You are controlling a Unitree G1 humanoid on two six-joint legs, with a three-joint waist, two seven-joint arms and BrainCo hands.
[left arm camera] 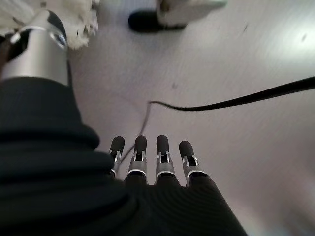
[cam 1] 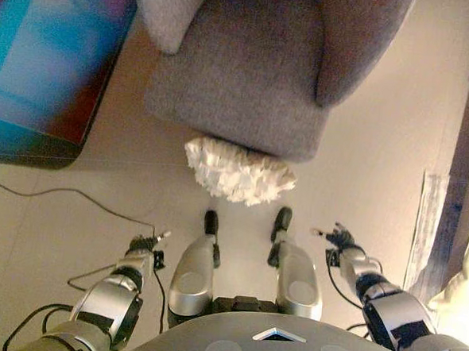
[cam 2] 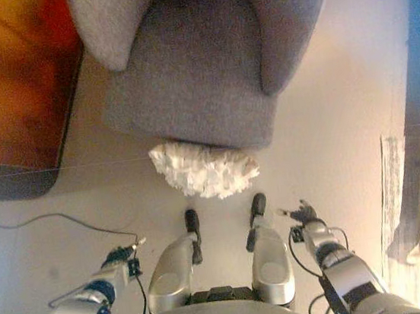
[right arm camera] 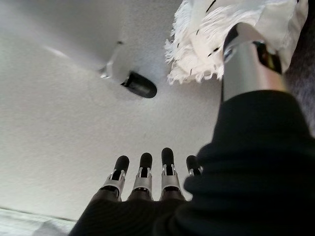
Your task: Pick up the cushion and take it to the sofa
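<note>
A white shaggy cushion (cam 1: 239, 172) lies on the floor, touching the front edge of the grey sofa chair (cam 1: 241, 72). The cushion's fringe also shows in the right wrist view (right arm camera: 206, 44) and in the left wrist view (left arm camera: 81, 24). My left hand (cam 1: 145, 245) hangs low at the left, well short of the cushion, with straight fingers (left arm camera: 140, 150) over bare floor. My right hand (cam 1: 338, 237) hangs at the right, also apart from the cushion, its fingers (right arm camera: 145, 169) straight and holding nothing.
A dark low table (cam 1: 42, 68) with a glossy top stands at the left of the sofa chair. A thin black wire (cam 1: 66, 191) runs across the floor at the left. A curtain and pale cloth (cam 1: 460, 269) line the right edge.
</note>
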